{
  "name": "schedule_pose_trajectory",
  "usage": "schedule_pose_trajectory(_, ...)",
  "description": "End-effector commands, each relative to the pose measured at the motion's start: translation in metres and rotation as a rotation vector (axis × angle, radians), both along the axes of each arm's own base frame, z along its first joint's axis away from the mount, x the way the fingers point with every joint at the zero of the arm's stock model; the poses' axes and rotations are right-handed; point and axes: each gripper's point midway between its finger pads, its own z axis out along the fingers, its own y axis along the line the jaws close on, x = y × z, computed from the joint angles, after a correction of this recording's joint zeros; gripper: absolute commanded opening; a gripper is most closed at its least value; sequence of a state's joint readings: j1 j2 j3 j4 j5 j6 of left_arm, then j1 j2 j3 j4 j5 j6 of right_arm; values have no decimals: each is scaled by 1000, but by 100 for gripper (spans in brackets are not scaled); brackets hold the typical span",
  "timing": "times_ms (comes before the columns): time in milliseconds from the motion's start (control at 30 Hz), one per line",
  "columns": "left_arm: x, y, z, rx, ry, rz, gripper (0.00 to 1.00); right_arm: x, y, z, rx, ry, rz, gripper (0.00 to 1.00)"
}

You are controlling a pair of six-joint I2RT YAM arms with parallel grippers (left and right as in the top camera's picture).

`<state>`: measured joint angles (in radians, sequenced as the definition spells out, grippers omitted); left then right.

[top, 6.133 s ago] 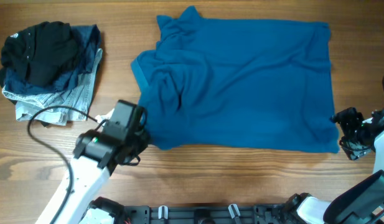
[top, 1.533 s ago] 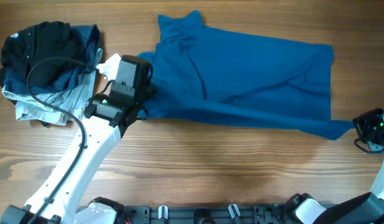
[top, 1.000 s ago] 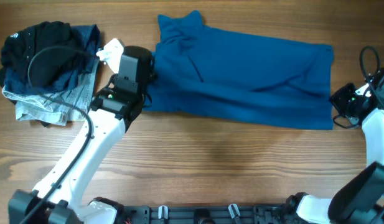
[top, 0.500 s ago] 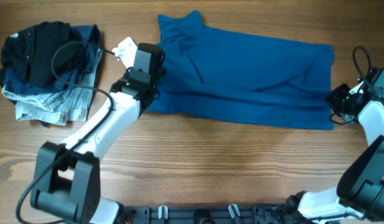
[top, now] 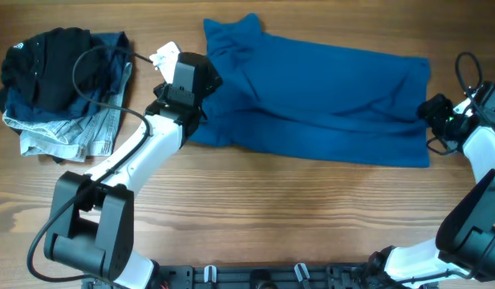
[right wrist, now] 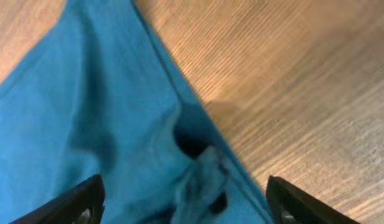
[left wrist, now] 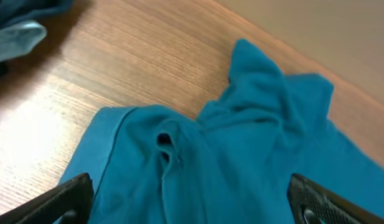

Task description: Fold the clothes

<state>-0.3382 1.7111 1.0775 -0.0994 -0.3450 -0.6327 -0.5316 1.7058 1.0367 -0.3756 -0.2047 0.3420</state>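
Observation:
The clothes (top: 311,96), one plain royal-blue shirt, lie across the back of the table, folded into a long band with the collar at the top left. My left gripper (top: 205,87) hovers over the shirt's left end. In the left wrist view its fingers (left wrist: 70,198) stand wide apart with wrinkled blue cloth (left wrist: 241,155) lying loose below them. My right gripper (top: 430,111) is at the shirt's right edge. It is open too (right wrist: 192,205), and a bunched corner of the blue hem (right wrist: 201,168) lies between its fingers, untouched by either.
A black garment (top: 54,60) sits on pale denim jeans (top: 79,128) at the back left, close to my left arm. A black cable (top: 95,68) loops over that pile. Bare wood table (top: 271,217) fills the front.
Both grippers have opened and let go of the blue cloth. The shirt's front half now lies folded back over the rear half. My left arm has moved toward the back of the table.

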Motion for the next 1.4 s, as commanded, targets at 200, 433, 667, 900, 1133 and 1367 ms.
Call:
schedule_pose_trajectory(200, 23, -28, 127, 42, -48, -282, 99, 48, 20, 112, -86, -96, 284, 87)
schedule_pose_trajectory(433, 47, -19, 150, 134, -108, -355, 99, 88, 62, 164, -269, -174, 439, 86)
schedule_pose_trajectory(667, 98, -26, 90, 188, -33, -461, 100, 120, 84, 156, -347, -204, 475, 86)
schedule_pose_trajectory(900, 148, -45, 46, 200, -49, -513, 100, 115, 83, 131, -330, -123, 474, 86)
schedule_pose_trajectory(1133, 178, -38, 4, 207, -90, -480, 100, 106, 79, 124, -330, -69, 460, 82)
schedule_pose_trajectory(1367, 184, -39, -60, 169, -25, -459, 99, 106, 76, 124, -331, -71, 429, 82)
